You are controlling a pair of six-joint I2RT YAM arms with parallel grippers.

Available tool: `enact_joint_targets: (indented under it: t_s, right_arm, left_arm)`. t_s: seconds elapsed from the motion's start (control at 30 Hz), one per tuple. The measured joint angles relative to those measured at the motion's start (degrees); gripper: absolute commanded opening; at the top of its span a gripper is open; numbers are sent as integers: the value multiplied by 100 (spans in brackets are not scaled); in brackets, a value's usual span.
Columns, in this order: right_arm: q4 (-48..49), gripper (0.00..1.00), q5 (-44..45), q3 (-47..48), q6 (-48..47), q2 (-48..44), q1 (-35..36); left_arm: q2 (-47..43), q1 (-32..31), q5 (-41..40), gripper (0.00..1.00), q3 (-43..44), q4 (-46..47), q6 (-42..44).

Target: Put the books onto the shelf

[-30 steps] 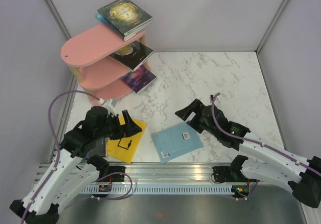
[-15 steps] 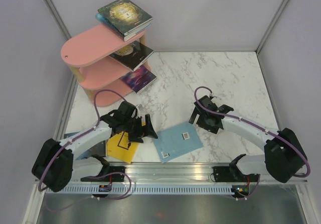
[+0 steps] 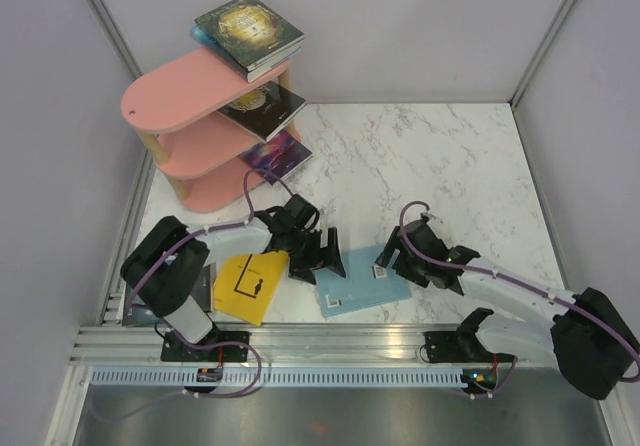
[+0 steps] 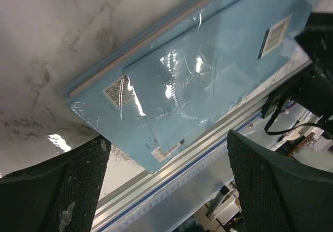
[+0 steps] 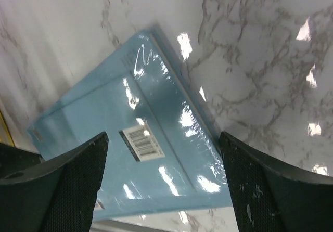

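The pink shelf (image 3: 190, 91) stands at the back left. Dark books lie on its top tier (image 3: 248, 31), middle tier (image 3: 262, 108) and bottom tier (image 3: 275, 156). A light blue book (image 3: 362, 278) lies flat near the table's front, with a yellow book (image 3: 250, 286) to its left. My left gripper (image 3: 322, 254) hovers open over the blue book's left edge, and my right gripper (image 3: 392, 258) hovers open over its right edge. In the left wrist view the blue book (image 4: 192, 71) lies beyond the spread gripper (image 4: 166, 185). In the right wrist view the book (image 5: 130, 138) lies under the open gripper (image 5: 164, 188).
A metal rail (image 3: 340, 341) runs along the table's near edge, just in front of both loose books. Grey walls close in the left, back and right. A greyish flat thing (image 3: 138, 311) shows under the left arm near the left edge.
The left gripper swung right, off the yellow book to the blue book's left edge. The right gripper came nearer and lower, onto the blue book's right edge. The blue book has shifted slightly to the right; the other books have not moved.
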Motion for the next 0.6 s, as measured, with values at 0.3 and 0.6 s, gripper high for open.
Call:
enact_joint_targets:
  t_s: [0.3,0.6]
  right_arm:
    - [-822,86,37,-459,1283,-1161,1878]
    - [-2166,86,-149,748,1646,-1969,2094]
  left_arm:
    - [1556,201,-621,93,2269,-1032,205]
    - [1801,-4,-866,94,3545,-1097,431]
